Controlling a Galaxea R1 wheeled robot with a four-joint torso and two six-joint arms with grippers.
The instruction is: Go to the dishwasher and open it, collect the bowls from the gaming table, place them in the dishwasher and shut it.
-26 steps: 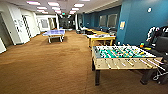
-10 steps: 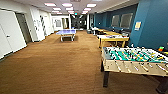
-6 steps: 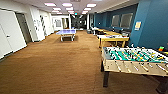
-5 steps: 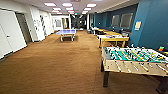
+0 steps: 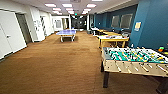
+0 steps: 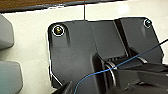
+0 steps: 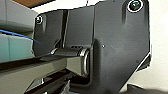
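Games hall with the table-football table closest, to the right.

On brown carpet (image 5: 62, 65), the gaming table (image 5: 132, 61) stands nearest at right, its green field crossed by rods; whether any bowls sit on it cannot be told. Beyond it along the blue wall (image 5: 152, 22) stands a yellow wooden table (image 5: 112, 38) with small items on top, too blurred to name. Farther off, mid-room, is a blue table-tennis table (image 5: 66, 32). Whether either gripper's fingers are apart or together cannot be told.

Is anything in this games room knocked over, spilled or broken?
Nothing stands out. The green-field table-football table stands level on the brown carpet, the blue table-tennis table and the yellow wooden table stand upright, and no spill shows.
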